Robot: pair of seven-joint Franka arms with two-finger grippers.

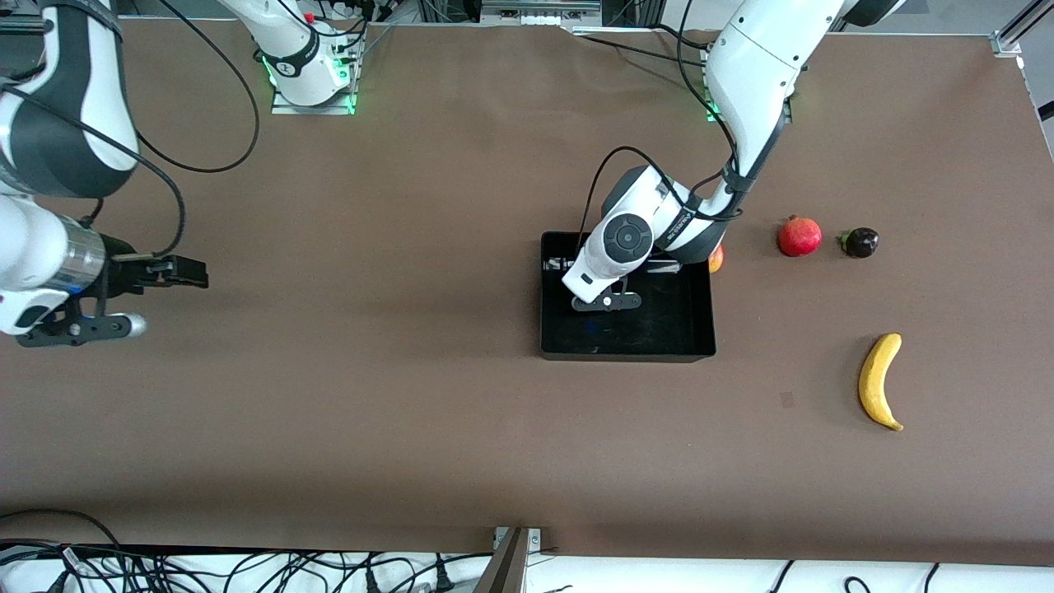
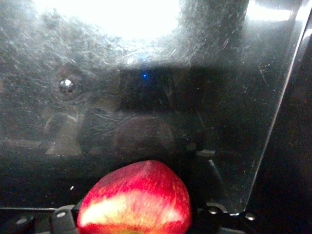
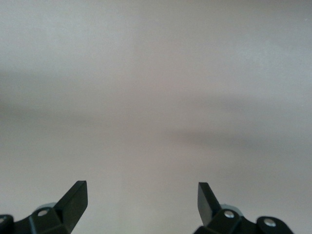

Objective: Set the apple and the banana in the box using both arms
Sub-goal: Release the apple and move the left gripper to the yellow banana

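The black box point(image 1: 626, 352) sits mid-table, toward the left arm's end. My left gripper point(image 2: 134, 222) is down inside it, opening around the red apple with pale yellow patches point(image 2: 136, 195). The apple rests on the box's glossy floor point(image 2: 219, 97), which mirrors it. In the front view the left arm's wrist point(image 1: 626, 239) hides the apple and part of the gripper. The yellow banana point(image 1: 880, 380) lies on the table, nearer the front camera than the box and toward the left arm's end. My right gripper point(image 1: 188, 272) waits open and empty point(image 3: 141, 195) over bare table at the right arm's end.
A round red fruit with a crown tip point(image 1: 799, 235) and a small dark purple fruit point(image 1: 860, 242) lie beside the box toward the left arm's end. A red-and-yellow fruit point(image 1: 715, 259) rests against the box's outer wall, mostly hidden by the left arm.
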